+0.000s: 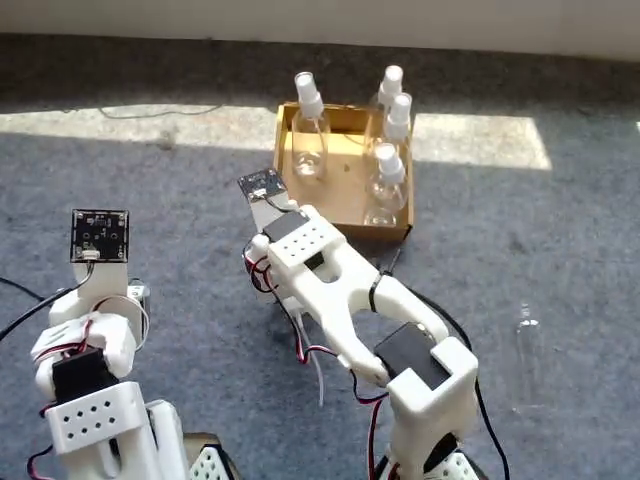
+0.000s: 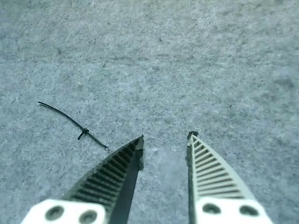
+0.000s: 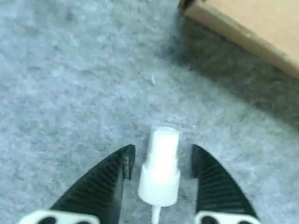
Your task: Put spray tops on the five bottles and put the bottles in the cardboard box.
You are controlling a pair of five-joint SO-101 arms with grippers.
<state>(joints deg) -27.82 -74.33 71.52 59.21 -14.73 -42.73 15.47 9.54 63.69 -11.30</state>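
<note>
A white spray top lies on the grey carpet between the fingers of my right gripper, which is open with a gap on each side of it. The cardboard box has a corner just beyond. In the high view the right arm stretches to the box's near left corner. Several clear bottles with spray tops stand upright inside. One clear bottle without a top lies on the carpet at the right. My left gripper is open over bare carpet.
A black zip tie lies on the carpet near the left gripper. The left arm stands at the left of the high view, apart from the box. Open carpet lies between the two arms.
</note>
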